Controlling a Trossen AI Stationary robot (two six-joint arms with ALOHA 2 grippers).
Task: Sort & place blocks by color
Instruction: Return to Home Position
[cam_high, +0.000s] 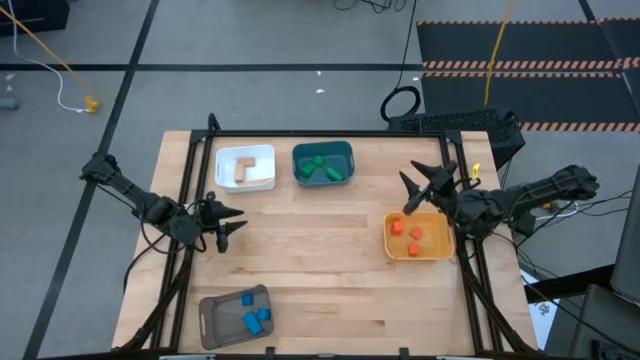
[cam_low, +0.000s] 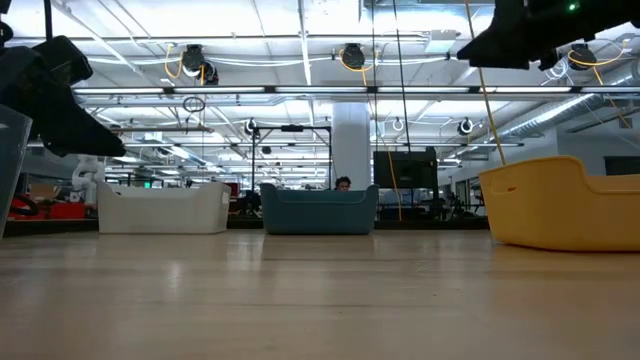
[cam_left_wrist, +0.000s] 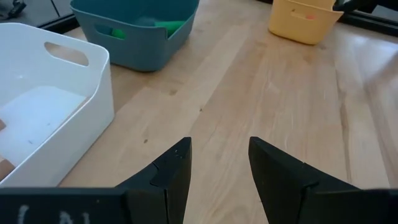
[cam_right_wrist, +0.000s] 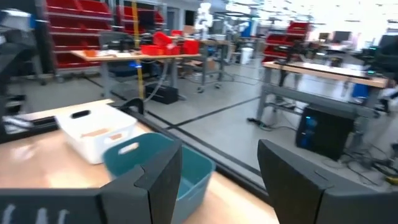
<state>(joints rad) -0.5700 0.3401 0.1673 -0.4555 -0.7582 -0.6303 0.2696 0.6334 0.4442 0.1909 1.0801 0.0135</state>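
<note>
All the blocks in view lie in bins. Tan wood blocks (cam_high: 241, 169) are in the white bin (cam_high: 262, 183), green ones (cam_high: 323, 167) in the teal bin (cam_high: 297, 165), red-orange ones (cam_high: 412, 233) in the yellow bin (cam_high: 392, 245) and blue ones (cam_high: 256, 317) in the grey bin (cam_high: 215, 318). My left gripper (cam_high: 235, 225) (cam_left_wrist: 219, 144) hovers open over bare wood near the table's left edge, below the white bin in the high view. My right gripper (cam_high: 408, 192) (cam_right_wrist: 219, 149) is open with nothing in it, above the yellow bin's far left corner.
A black frame (cam_high: 190, 180) runs along the table's left, far and right edges. The middle of the wooden table (cam_high: 320, 260) lies bare between the four bins. In the low view the white bin (cam_low: 163, 208), teal bin (cam_low: 318, 210) and yellow bin (cam_low: 565, 205) stand in a row.
</note>
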